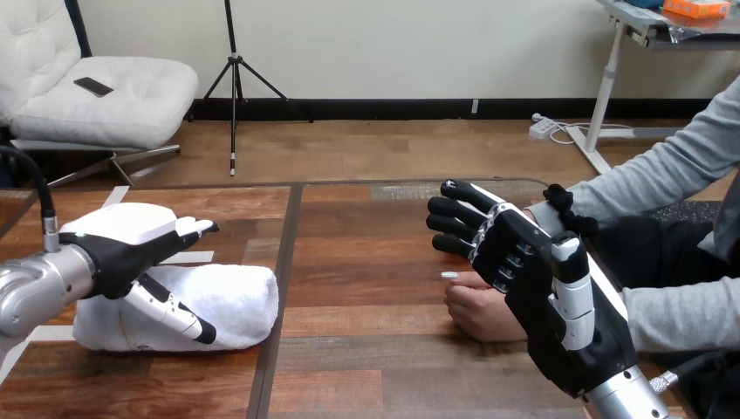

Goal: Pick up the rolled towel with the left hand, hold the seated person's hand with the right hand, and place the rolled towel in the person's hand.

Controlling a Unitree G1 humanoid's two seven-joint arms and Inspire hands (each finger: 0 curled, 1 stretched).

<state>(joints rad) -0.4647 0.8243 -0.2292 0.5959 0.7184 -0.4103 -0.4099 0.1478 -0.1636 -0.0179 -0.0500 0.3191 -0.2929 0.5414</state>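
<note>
Masking the person's hand [482, 312] (partly): right hand [534, 278].

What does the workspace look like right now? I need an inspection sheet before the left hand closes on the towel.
Surface: brown wooden plank table, with a dark seam running front to back.
Job's things: white rolled cloth towel lies on the table at left; person's hand rests loosely curled on the table at right.
Clutter: white tape strips beside the towel.
Hands: left hand open over the towel, thumb down its front; right hand open above the person's hand, fingers not curled round it.
Cables: nothing seen on the tabletop.
Surroundings: person seated at the table's right side.
</note>
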